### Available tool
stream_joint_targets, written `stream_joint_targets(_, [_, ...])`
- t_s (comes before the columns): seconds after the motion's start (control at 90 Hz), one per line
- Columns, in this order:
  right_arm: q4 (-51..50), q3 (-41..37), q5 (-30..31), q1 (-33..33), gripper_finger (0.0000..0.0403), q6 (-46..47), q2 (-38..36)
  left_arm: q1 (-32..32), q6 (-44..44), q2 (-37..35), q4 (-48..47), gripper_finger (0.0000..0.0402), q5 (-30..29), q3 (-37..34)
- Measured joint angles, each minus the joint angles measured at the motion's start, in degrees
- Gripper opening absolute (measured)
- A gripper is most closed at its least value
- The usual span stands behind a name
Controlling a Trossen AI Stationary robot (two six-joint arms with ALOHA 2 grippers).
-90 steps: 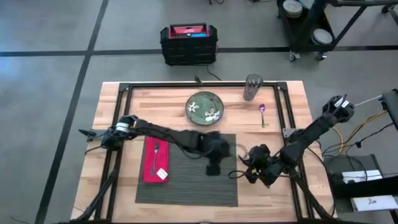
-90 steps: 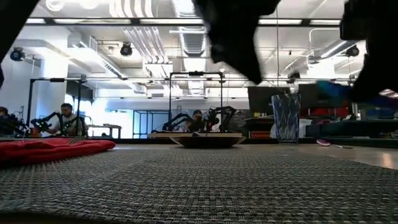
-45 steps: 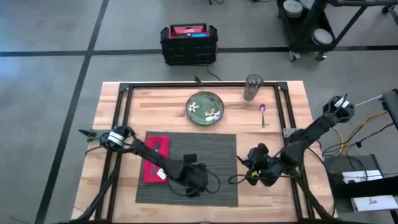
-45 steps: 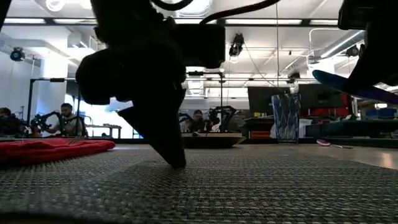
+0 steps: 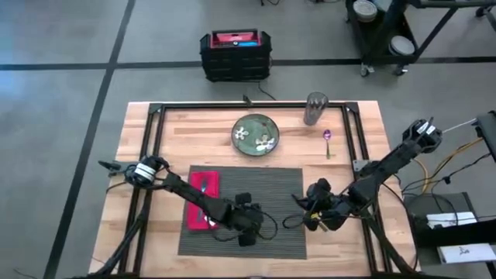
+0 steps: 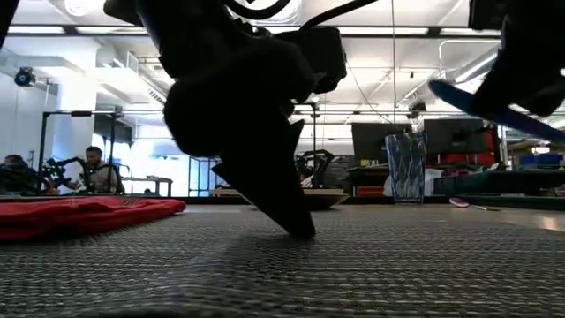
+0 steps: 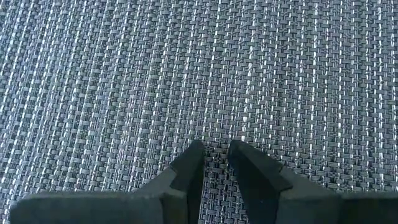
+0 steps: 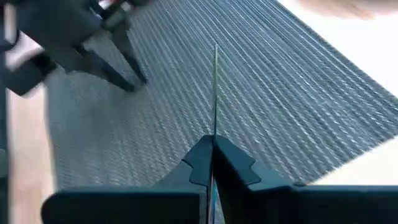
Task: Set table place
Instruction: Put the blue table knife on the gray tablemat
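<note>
My left gripper (image 7: 213,157), fingers narrowed, tips pressed on placemat (image 5: 271,186) mid-worktop (image 5: 139,132) to drag it. My right gripper (image 8: 212,152) clamps a knife (image 8: 215,87) edge-up, ready beside the mat.

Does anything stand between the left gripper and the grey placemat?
Nothing visible. The left gripper has its tips down on the placemat, on bare weave, with a narrow gap between them. The red napkin lies on the mat off to one side. The right gripper, at the mat's right edge, holds a thin utensil.
</note>
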Motion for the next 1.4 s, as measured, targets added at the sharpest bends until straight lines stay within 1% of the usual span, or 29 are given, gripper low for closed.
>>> stream_joint_targets(0.2, [3.28, 2.92, 0.41, -0.06, 0.0000, -2.64, -0.04, 0.00, 1.50, -0.06, -0.01, 0.0075, -1.26, 0.12])
stream_joint_targets(0.289, [5.98, 3.21, -0.30, -0.53, 0.0000, -3.17, -0.03, 0.00, 1.46, -0.07, 0.00, 0.0075, -1.86, 0.12])
stream_joint_targets(0.467, [8.08, 3.68, -1.21, -1.12, 0.0000, -3.33, -0.58, 0.09, 1.46, -0.09, -0.20, 0.0075, -2.70, 0.33])
stream_joint_targets(0.622, [12.10, 3.81, -1.46, -2.66, 0.0000, -3.96, -0.57, -0.04, 0.98, -1.50, -4.02, 0.0075, -2.69, 0.77])
stream_joint_targets(0.711, [14.51, 3.81, -1.77, -3.99, 0.0000, -4.03, -0.03, -0.15, -0.17, -3.95, -5.93, 0.0075, -2.90, 0.86])
stream_joint_targets(0.822, [18.15, 3.76, -3.81, -5.96, 0.0000, -3.28, 1.99, -0.55, -0.51, -7.08, -7.46, 0.0075, -4.48, 0.88])
stream_joint_targets(0.933, [22.20, 3.76, -7.76, -8.30, 0.0000, -2.79, 4.89, -0.97, -0.50, -8.84, -8.27, 0.0075, -7.45, 0.57])
stream_joint_targets(1.078, [22.31, 3.65, -10.62, -10.92, 0.0000, -1.59, 8.35, -1.29, -0.51, -9.15, -8.00, 0.0075, -8.19, -0.48])
stream_joint_targets(1.267, [22.40, 3.68, -10.75, -13.20, 0.0001, -2.97, 11.22, -1.37, -2.09, -8.53, -7.21, 0.0075, -8.21, -4.27])
stream_joint_targets(1.4, [20.32, 3.78, -10.33, -14.21, 0.0002, -3.51, 13.15, -1.33, -2.46, -8.50, -2.66, 0.0075, -8.08, -7.50])
